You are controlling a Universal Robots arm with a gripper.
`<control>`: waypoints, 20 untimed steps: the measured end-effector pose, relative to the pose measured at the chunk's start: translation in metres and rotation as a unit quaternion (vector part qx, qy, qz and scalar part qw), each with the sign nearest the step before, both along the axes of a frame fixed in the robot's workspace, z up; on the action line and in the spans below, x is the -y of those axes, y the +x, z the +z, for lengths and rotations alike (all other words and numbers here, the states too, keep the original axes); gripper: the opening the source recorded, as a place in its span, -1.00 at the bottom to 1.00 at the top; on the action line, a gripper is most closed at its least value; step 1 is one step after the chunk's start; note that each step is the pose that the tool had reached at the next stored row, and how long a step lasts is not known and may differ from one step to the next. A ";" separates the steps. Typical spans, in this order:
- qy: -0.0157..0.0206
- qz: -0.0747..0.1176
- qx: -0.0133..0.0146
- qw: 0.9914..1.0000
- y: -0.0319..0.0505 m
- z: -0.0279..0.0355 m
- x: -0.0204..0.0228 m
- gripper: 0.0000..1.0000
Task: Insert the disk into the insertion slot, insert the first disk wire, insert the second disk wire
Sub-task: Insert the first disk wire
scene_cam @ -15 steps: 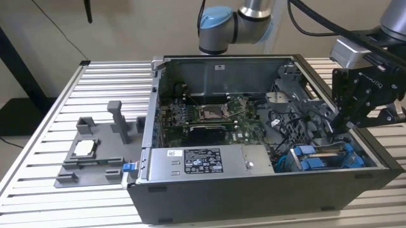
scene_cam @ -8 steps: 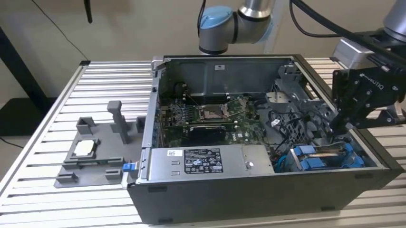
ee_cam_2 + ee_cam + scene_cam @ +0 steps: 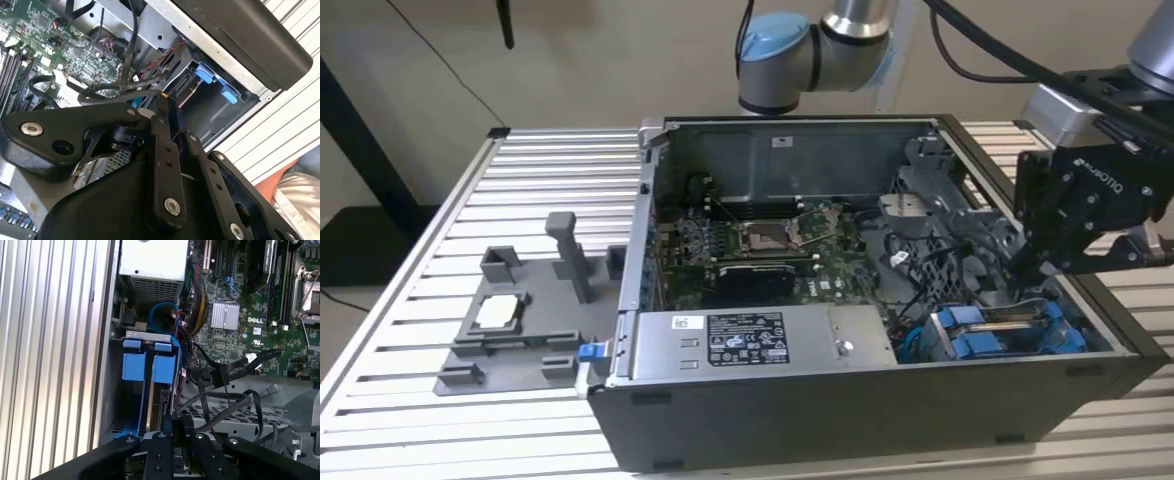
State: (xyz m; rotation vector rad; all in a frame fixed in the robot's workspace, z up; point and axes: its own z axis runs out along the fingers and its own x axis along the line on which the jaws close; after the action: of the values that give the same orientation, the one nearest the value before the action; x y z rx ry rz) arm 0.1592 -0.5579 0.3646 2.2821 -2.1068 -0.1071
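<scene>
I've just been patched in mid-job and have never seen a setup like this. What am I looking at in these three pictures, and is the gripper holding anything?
The machine is one robot arm ending in a black gripper. The exterior view looks from outside at an open computer case on a slatted metal table. A grey fixture lies beside the case, at the exterior view's left. Both wrist views come from cameras riding on the arm, looking past the gripper into the case. The disk, in its blue carrier, sits in the insertion slot. The gripper hovers close by it among loose black cables. Whether it holds one, I cannot tell.
</scene>
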 end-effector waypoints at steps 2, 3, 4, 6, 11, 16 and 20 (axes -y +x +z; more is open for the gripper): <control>0.000 -0.007 0.000 1.000 0.0004 -0.0017 0.0000 -0.62; 0.000 -0.012 0.000 1.000 0.0005 -0.0026 0.0000 -0.62; 0.000 -0.019 0.000 1.000 0.0006 -0.0033 0.0000 -0.62; 0.000 -0.033 0.000 0.999 0.0007 -0.0045 0.0000 -0.62; 0.000 -0.043 -0.001 0.999 0.0035 -0.0068 0.0010 -0.62; 0.000 -0.045 -0.005 0.999 0.0056 -0.0102 0.0048 -0.62; 0.000 -0.047 -0.006 0.999 0.0096 -0.0136 0.0074 -0.62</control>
State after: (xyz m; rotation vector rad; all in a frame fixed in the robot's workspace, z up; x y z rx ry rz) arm 0.1688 -0.5653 0.3509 2.1772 -2.2068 -0.1228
